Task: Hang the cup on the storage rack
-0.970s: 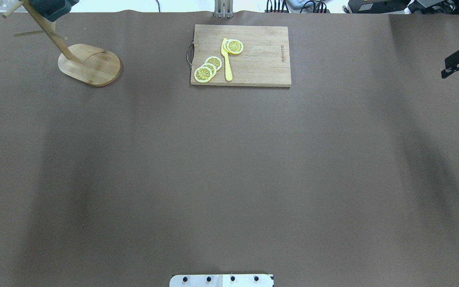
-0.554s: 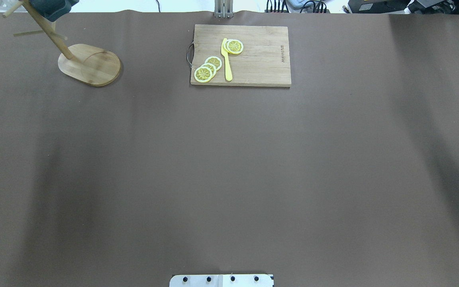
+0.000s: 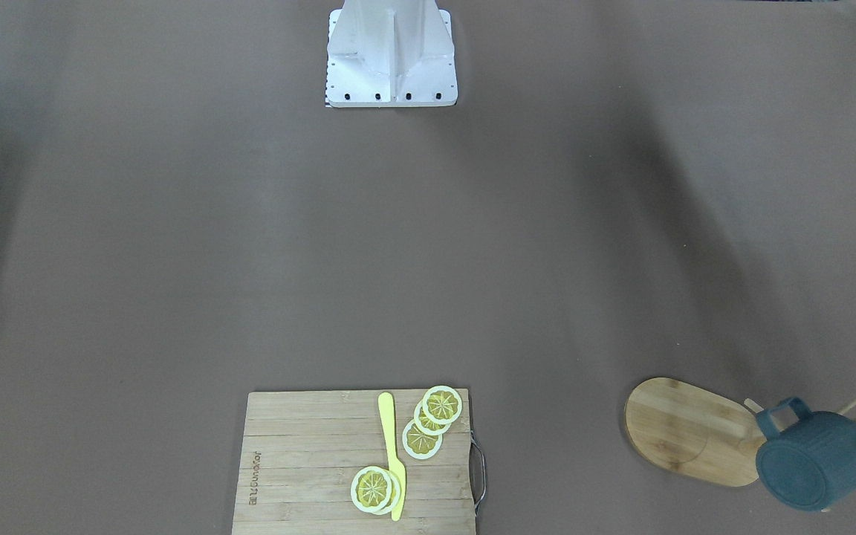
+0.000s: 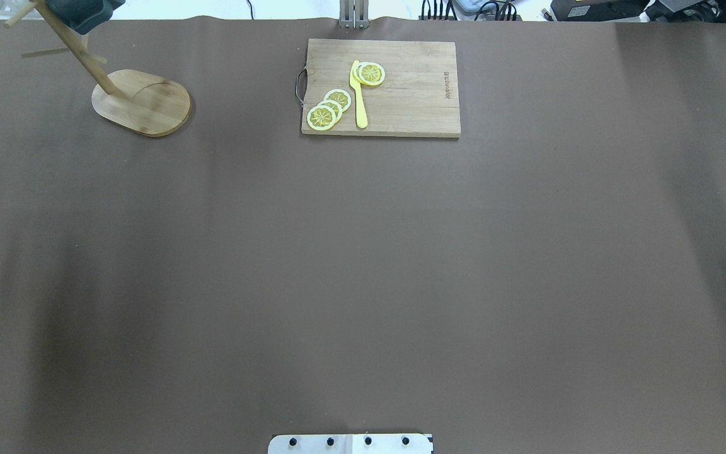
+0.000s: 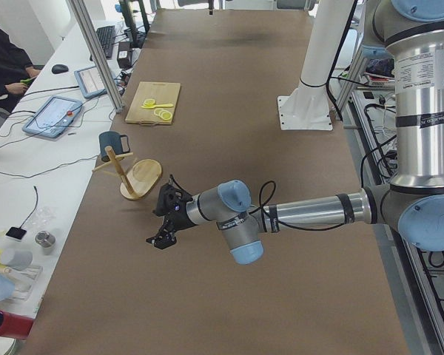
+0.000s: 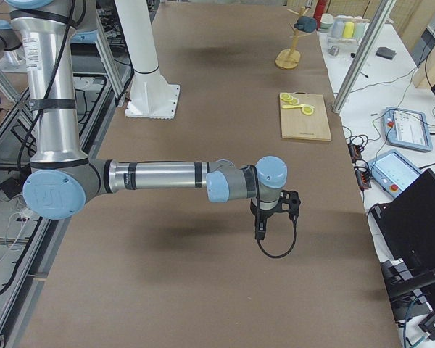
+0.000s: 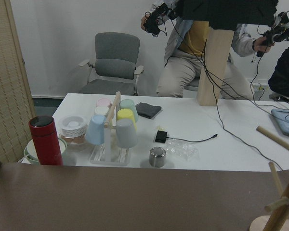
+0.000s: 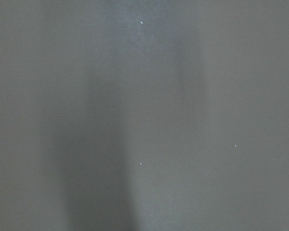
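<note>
Presently the dark teal mug [image 3: 818,464] hangs by its handle on a peg of the wooden mug tree [image 3: 684,431] at the table's far left corner. The cutting board [image 4: 401,94] with lemon slices lies well apart to its right. Left gripper [image 5: 161,233] and right gripper [image 6: 275,217] hover apart from the mug; both are open.

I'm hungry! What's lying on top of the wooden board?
On the wooden board lie a yellow knife and lemon slices in two overlapping groups. The slices partly cover each other, so their hidden parts cannot be seen.
</note>
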Controlling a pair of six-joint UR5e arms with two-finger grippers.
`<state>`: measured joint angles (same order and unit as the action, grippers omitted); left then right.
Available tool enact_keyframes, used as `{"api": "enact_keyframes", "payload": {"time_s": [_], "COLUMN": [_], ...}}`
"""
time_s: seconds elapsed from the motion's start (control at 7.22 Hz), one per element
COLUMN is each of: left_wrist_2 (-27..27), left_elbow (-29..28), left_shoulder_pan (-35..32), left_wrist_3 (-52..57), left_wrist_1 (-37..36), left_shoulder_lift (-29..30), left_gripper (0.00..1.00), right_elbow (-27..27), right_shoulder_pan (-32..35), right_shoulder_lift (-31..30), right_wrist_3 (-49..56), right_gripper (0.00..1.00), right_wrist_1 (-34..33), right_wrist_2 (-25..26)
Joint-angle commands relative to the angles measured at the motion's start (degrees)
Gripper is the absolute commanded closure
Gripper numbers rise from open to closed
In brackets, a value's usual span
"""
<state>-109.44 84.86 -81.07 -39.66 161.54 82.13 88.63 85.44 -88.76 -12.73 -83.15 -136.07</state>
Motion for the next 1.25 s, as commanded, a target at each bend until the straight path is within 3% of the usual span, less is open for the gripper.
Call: {"api": "enact_keyframes", "payload": {"time_s": [0.0, 0.14, 0.42, 0.69, 0.83, 1.11], "left_wrist_2": [-5.7, -6.1, -15.2, -22.2, -22.6, -24.1], "left_elbow": [-0.6, -0.3, -0.4, 2.7, 5.4, 5.7], "left_shoulder_pan": [0.0, 0.1, 0.2, 0.2, 0.2, 0.3], "left_wrist_3": [9.2, 19.3, 20.2, 18.2, 18.3, 18.4], "left_wrist_1": [-14.8, -21.5, -26.0, -36.8, -41.4, -42.5], "left_shoulder_lift": [-1.8, -2.1, -1.7, 1.2, 1.7, 2.8], "left_gripper": [0.02, 0.02, 0.02, 0.02, 0.02, 0.02], "right_elbow": [-0.5, -0.2, -0.7, -0.3, 0.1, 0.5], "right_shoulder_pan": [1.6, 2.4, 2.5, 3.1, 4.6, 4.9], "right_shoulder_lift": [-1.7, -1.0, -2.2, -2.6, -2.8, -1.4], "right_wrist_3": [0.9, -0.1, 0.2, 0.7, 0.8, 0.8], "right_gripper": [0.00, 0.00, 0.00, 0.00, 0.00, 0.00], "right_wrist_1": [0.1, -0.7, -0.1, -0.3, -0.3, -2.5], "right_wrist_2": [-1.1, -1.6, -1.5, -1.0, -1.7, -1.7]}}
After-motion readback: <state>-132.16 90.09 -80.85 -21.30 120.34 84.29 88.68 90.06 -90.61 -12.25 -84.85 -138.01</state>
